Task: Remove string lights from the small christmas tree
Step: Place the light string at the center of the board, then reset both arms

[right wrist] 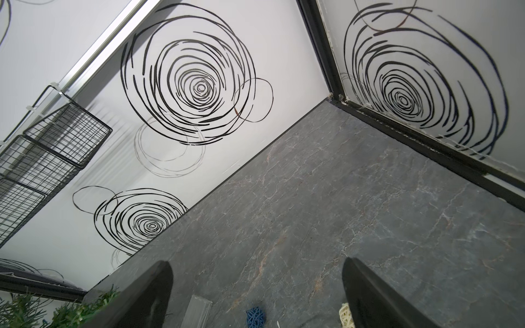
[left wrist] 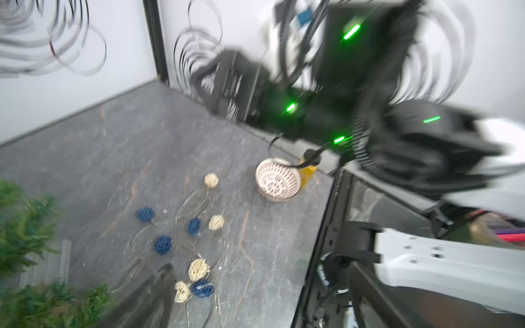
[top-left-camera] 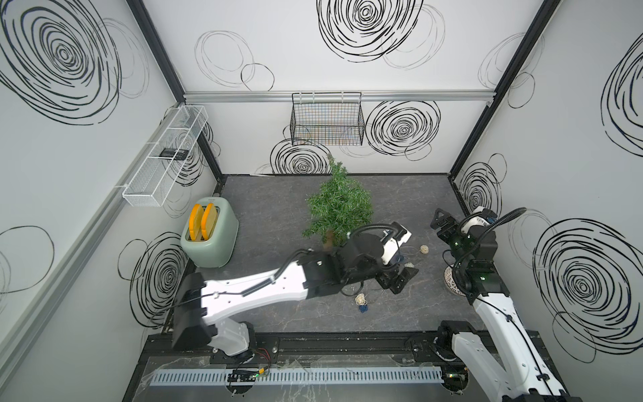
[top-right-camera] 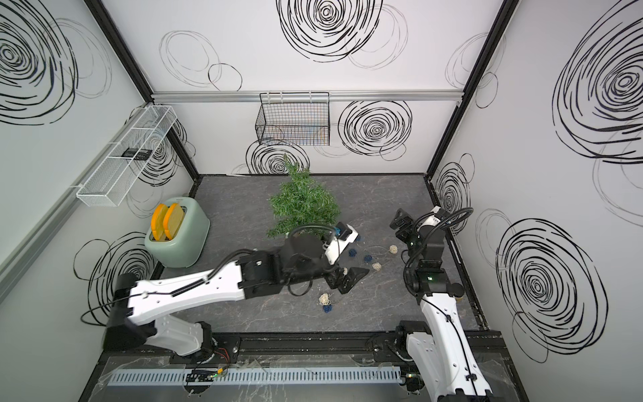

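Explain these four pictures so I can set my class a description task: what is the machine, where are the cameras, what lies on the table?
Two robot arms stand at a grey table, each ending in a two-fingered gripper. Two pictures look down from overhead and are nearly alike; the other two come from cameras on the arms' wrists. On the table are the small christmas tree, a green toaster, a woven bowl and the string lights, whose balls lie loose beside the tree. The left gripper hangs open over them; the right gripper is open too. Neither holds anything.
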Robot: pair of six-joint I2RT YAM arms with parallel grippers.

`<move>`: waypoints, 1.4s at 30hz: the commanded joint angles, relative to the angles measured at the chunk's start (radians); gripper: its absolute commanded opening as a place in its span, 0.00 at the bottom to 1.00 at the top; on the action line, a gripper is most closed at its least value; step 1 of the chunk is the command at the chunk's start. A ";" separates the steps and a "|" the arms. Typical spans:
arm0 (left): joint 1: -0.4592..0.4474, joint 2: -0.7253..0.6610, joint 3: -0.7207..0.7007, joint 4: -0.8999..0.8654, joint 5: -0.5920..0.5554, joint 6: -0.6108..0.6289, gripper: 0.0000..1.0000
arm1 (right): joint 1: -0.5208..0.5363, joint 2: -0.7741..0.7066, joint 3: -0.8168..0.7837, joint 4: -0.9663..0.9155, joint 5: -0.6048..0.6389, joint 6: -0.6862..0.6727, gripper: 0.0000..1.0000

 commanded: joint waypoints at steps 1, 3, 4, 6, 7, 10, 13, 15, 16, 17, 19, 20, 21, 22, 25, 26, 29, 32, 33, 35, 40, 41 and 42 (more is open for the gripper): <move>0.022 -0.191 -0.045 0.135 -0.141 0.082 0.96 | -0.003 -0.008 -0.023 0.069 -0.028 0.024 0.97; 0.076 -0.276 -0.063 0.116 -0.188 0.108 0.96 | 0.003 -0.001 -0.024 0.079 -0.041 0.025 0.97; 0.134 -0.314 -0.074 0.094 -0.190 0.103 0.96 | 0.005 0.005 -0.019 0.079 -0.045 0.024 0.97; 0.281 -0.388 -0.121 0.068 -0.163 0.084 0.96 | 0.015 0.015 -0.008 0.074 -0.046 0.024 0.97; 0.388 -0.424 -0.157 0.059 -0.139 0.067 0.96 | 0.021 0.019 -0.003 0.073 -0.043 0.025 0.97; 0.710 -0.513 -0.286 0.060 0.003 0.016 0.96 | 0.037 0.016 -0.007 0.086 -0.036 0.024 0.97; 0.995 -0.547 -0.438 0.125 0.137 -0.043 0.96 | 0.051 0.019 -0.020 0.111 -0.034 0.028 0.97; 1.031 -0.537 -0.535 0.205 0.052 -0.045 0.96 | 0.062 0.030 -0.021 0.123 -0.040 0.033 0.97; 1.039 -0.522 -0.587 0.270 0.017 -0.032 0.96 | 0.068 0.038 -0.021 0.127 -0.042 0.032 0.97; 1.044 -0.505 -0.631 0.322 -0.042 -0.028 0.96 | 0.074 0.044 -0.018 0.130 -0.041 0.035 0.97; 1.071 -0.460 -0.708 0.431 -0.085 0.033 0.96 | 0.083 0.049 -0.017 0.135 -0.041 0.033 0.97; 1.092 -0.438 -0.753 0.500 -0.051 0.080 0.96 | 0.085 0.048 -0.017 0.138 -0.040 0.034 0.97; 1.103 -0.420 -0.793 0.563 -0.047 0.111 0.96 | 0.086 0.044 -0.021 0.142 -0.037 0.036 0.97; 1.110 -0.399 -0.834 0.631 -0.083 0.131 0.96 | 0.088 0.039 -0.028 0.152 -0.035 0.034 0.97; 1.155 -0.317 -0.950 0.862 -0.105 0.175 0.96 | 0.091 0.026 -0.059 0.195 -0.038 0.035 0.97; 1.165 -0.279 -0.978 0.931 -0.115 0.200 0.96 | 0.090 0.024 -0.068 0.206 -0.036 0.036 0.97; 1.172 -0.153 -1.014 1.071 -0.142 0.249 0.96 | 0.091 0.027 -0.075 0.209 -0.016 0.035 0.97; 1.186 -0.047 -1.044 1.224 -0.091 0.220 0.96 | 0.090 0.046 -0.058 0.189 0.001 0.009 0.97; 1.182 -0.011 -1.048 1.260 -0.077 0.226 0.96 | 0.089 0.053 -0.049 0.178 0.007 -0.001 0.97; 1.171 0.069 -1.081 1.388 -0.072 0.243 0.96 | 0.089 0.068 -0.035 0.168 0.017 -0.025 0.97; 1.194 0.129 -1.083 1.415 -0.042 0.220 0.96 | 0.088 0.104 -0.011 0.152 0.050 -0.031 0.97; 1.194 0.145 -1.092 1.460 -0.041 0.222 0.96 | 0.087 0.112 -0.013 0.159 0.053 -0.031 0.98; 1.188 0.163 -1.100 1.509 -0.051 0.228 0.96 | 0.086 0.120 -0.014 0.167 0.062 -0.031 0.97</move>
